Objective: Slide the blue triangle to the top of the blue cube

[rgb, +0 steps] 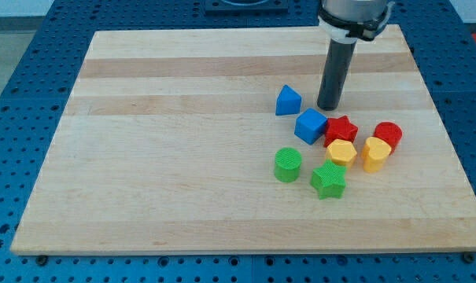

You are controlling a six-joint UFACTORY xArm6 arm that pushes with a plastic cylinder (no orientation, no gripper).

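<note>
The blue triangle [288, 101] lies on the wooden board [167, 157], just up and left of the blue cube [310, 126], with a small gap between them. My tip [328, 107] rests on the board to the right of the blue triangle and above the blue cube, close to both but touching neither. The rod rises straight up from it to the arm's head at the view's top.
Right of the blue cube is a red star [341, 128], touching it. Around it lie a red cylinder [388, 134], a yellow hexagon [341, 152], a yellow block [376, 153], a green cylinder [287, 164] and a green star [329, 180].
</note>
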